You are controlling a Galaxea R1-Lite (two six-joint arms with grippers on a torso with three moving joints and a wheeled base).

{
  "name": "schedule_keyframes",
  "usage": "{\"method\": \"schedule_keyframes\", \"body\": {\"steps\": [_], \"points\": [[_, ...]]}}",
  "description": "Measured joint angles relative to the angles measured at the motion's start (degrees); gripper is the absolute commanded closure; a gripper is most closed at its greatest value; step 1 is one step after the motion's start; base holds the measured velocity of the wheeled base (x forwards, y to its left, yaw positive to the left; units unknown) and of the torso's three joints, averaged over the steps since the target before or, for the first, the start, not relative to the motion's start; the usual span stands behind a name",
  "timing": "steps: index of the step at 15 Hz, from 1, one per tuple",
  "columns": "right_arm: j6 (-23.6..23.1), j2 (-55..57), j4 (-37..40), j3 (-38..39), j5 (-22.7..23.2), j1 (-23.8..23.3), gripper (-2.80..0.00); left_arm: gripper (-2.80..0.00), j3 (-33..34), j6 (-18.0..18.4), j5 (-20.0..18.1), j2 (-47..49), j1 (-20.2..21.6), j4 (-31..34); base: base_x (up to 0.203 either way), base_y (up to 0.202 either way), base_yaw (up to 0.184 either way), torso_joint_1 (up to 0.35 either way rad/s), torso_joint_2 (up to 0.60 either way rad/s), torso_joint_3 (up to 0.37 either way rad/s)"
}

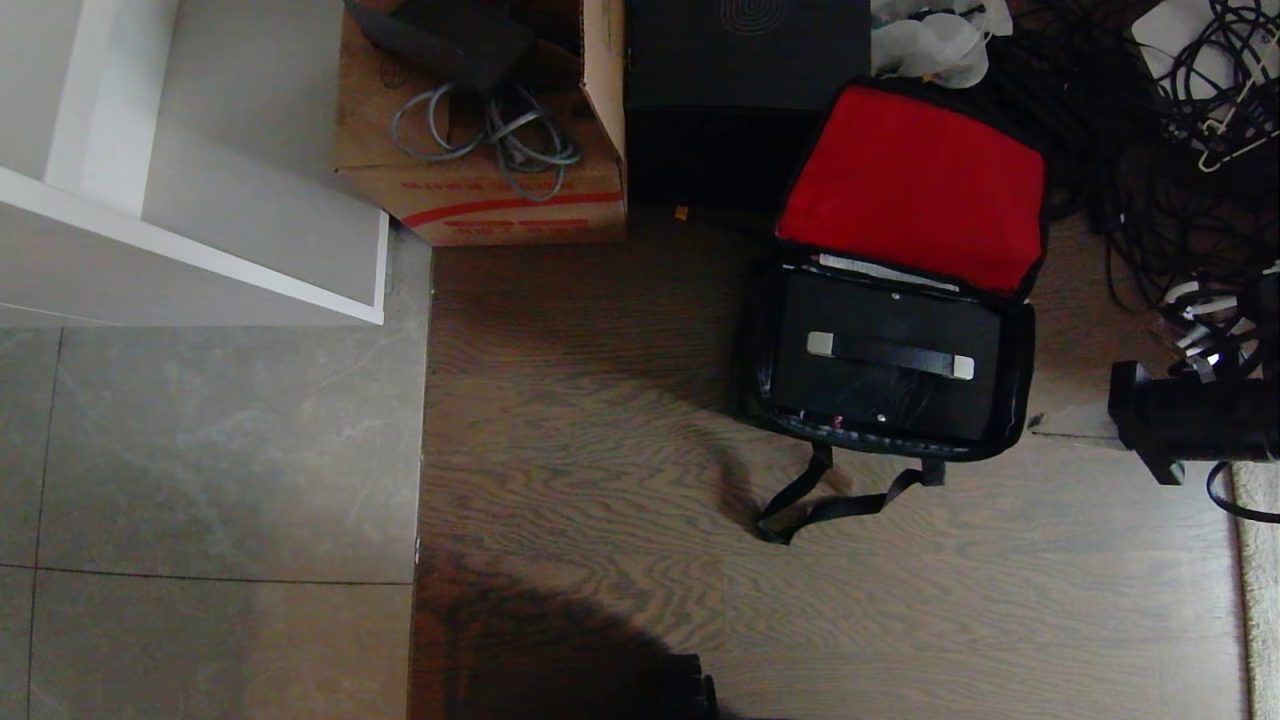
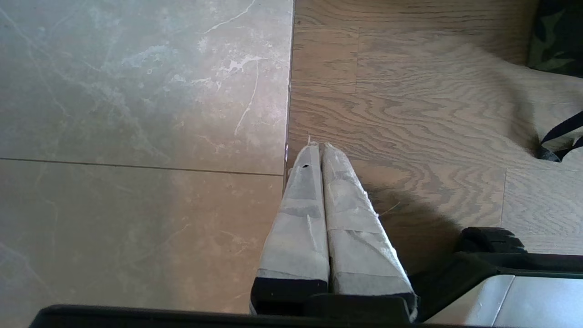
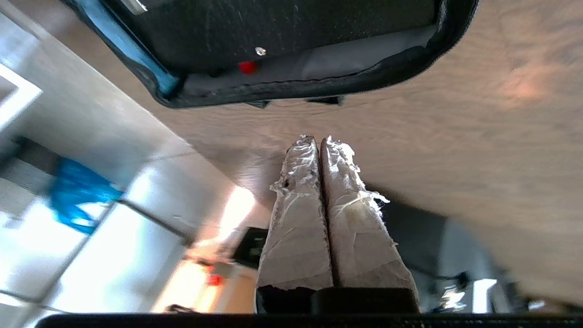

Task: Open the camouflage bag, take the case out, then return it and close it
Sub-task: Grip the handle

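Observation:
The camouflage bag (image 1: 1022, 372) lies open on the wood floor, its red-lined lid (image 1: 910, 180) folded back. Inside it sits the black case (image 1: 890, 395), with its silver-ended handle (image 1: 890, 355) facing up. The bag's black strap (image 1: 830, 500) trails on the floor in front. My right gripper (image 3: 319, 140) is shut and empty. It hovers over the wood floor just off the bag's rim (image 3: 319, 86), near the case's red mark (image 3: 247, 67). My left gripper (image 2: 319, 146) is shut and empty over the seam between tile and wood. A corner of the camouflage bag (image 2: 555, 36) shows there. Neither gripper shows in the head view.
A brown cardboard box (image 1: 480, 190) with cables and a taller black box (image 1: 740, 80) stand behind the bag. A tangle of black cables (image 1: 1180, 150) lies at the right, with a black block (image 1: 1190, 415) below it. A white shelf unit (image 1: 200, 230) stands at the left on grey tiles.

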Motion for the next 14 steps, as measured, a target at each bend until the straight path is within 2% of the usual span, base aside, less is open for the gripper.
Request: {"method": "schedule_keyframes", "body": {"steps": [6, 14], "points": [[-8.08, -1.44, -2.27, 2.51, -3.34, 0.48, 0.0, 0.0, 0.0, -0.02, 0.0, -0.01, 0.0, 0.0, 0.0, 0.0, 0.0, 0.0, 0.0, 0.0], [-20.93, -11.79, -2.54, 16.54, -9.39, 3.15, 0.0, 0.0, 0.0, -0.02, 0.0, -0.01, 0.0, -0.02, 0.0, 0.0, 0.0, 0.0, 0.0, 0.0]]}}
